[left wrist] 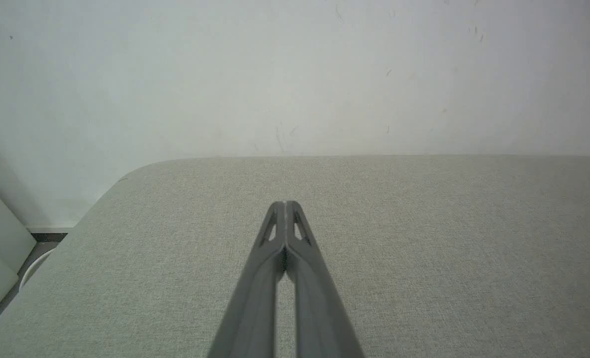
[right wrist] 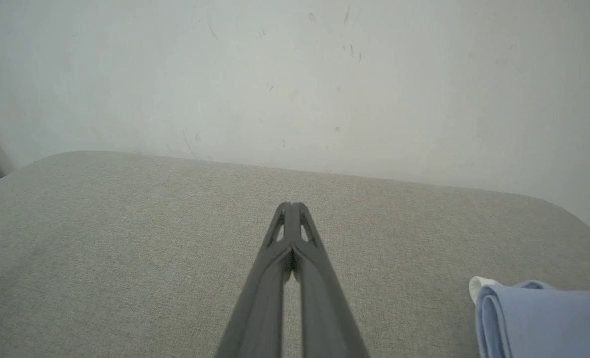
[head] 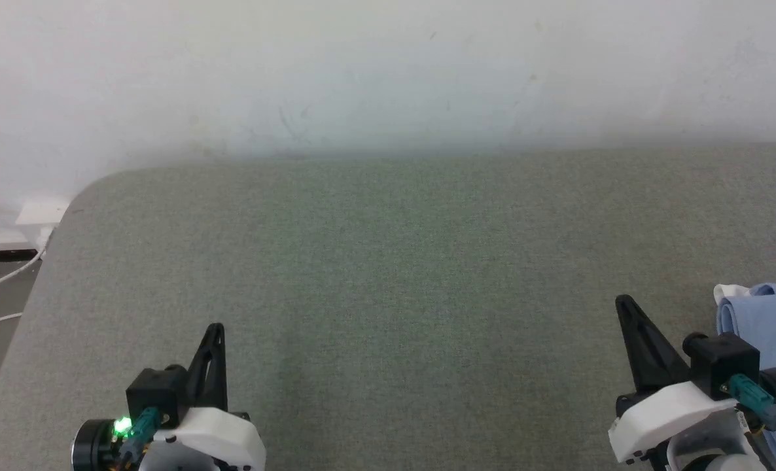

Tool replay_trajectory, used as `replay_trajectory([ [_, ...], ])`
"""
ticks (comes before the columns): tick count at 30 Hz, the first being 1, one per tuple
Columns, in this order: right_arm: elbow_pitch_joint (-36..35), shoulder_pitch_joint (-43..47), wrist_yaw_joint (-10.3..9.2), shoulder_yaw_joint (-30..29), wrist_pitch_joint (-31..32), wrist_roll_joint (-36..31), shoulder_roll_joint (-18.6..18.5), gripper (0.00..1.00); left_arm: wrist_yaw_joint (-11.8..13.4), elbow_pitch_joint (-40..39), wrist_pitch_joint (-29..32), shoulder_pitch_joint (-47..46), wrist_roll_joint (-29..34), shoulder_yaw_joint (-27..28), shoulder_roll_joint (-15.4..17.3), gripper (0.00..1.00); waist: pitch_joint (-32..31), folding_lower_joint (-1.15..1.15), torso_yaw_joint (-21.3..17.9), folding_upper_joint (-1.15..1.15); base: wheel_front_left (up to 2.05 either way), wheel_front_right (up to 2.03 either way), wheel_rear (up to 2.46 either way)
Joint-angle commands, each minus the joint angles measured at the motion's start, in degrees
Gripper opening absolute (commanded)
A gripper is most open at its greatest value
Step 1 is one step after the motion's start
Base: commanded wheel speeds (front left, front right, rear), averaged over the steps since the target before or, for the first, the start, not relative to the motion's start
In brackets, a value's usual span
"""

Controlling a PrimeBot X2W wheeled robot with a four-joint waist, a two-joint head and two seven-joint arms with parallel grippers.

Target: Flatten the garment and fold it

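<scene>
The garment (head: 771, 327) lies at the near right edge of the grey fabric-covered tabletop (head: 388, 261), cut off by the frame, so only part of it can be judged. What shows is light blue cloth doubled over itself in smooth, rounded layers, with a small bit of white collar peeking out at its far left corner. That looks like a folded bundle rather than a crumpled heap, so the flattening and folding seem largely or wholly done. How neat the rest is cannot be told. The wide middle of the tabletop is bare. The left claw (head: 214, 333) sits at the near left, its two dark fingers pressed together tip to tip, holding nothing and touching nothing. The right claw (head: 627, 311) sits at the near right, just beside the garment's left edge but apart from it, its fingers likewise pressed together and empty. Both point toward the pale far wall (head: 388, 78).
</scene>
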Motion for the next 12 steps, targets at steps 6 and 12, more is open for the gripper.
replay_trajectory([
  [6,0.4,-1.2,-0.09,-0.1,0.3,-0.7,0.3,0.0,-0.4,-0.7,0.8,-1.5,1.1,0.2,-0.4,0.0,0.0,0.0,0.0,0.0,0.0,0.0,0.0],
  [12,0.6,-1.5,-0.1,-0.1,0.5,-1.1,0.3,0.0,-0.5,-1.1,1.5,-1.8,1.7,0.2,-0.5,0.0,0.0,0.0,0.1,0.0,0.0,0.0,0.0],
])
